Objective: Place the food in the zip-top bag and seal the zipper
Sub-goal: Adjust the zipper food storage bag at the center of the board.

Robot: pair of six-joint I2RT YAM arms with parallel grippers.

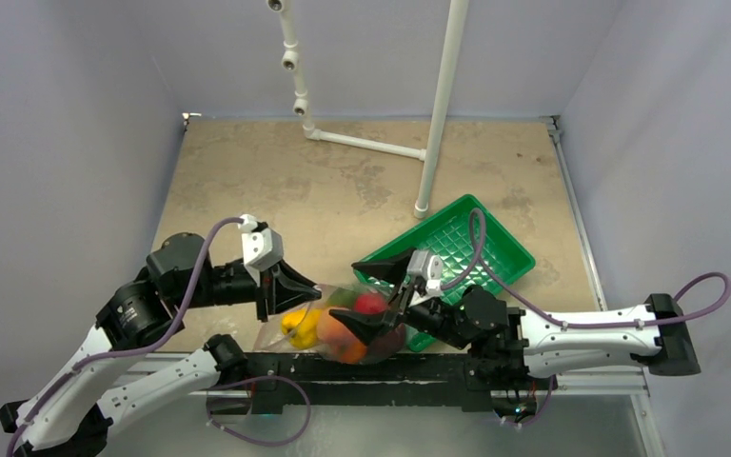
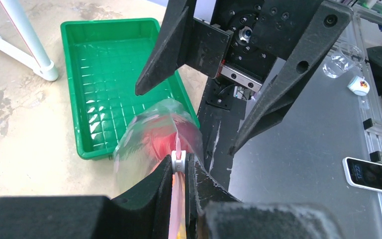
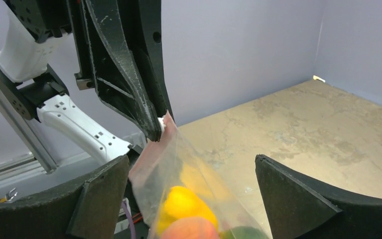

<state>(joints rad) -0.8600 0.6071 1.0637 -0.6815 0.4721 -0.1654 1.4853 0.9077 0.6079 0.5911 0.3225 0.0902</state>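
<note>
Food [image 1: 338,331] is inside the zip-top bag [image 2: 144,137] as far as I can see: yellow, orange and red pieces show through the plastic. So I read this as the sealing step. The bag is at the near table edge between my two arms, just beside the green tray [image 1: 476,249], with its mouth end lifted.

My left gripper [image 2: 179,163] is clamped on the zipper [image 3: 149,154], pinching the pink strip at one end, with a small white piece right at its tips. My right gripper [image 3: 191,164] has its jaws wide apart, straddling the bag without gripping it.

Whether the strip is pressed together along its length, I can't tell. Next, I judge, the right jaws need to settle onto the strip just beside the left pinch and close lightly. They then run away along it while the left anchors the end.
</note>
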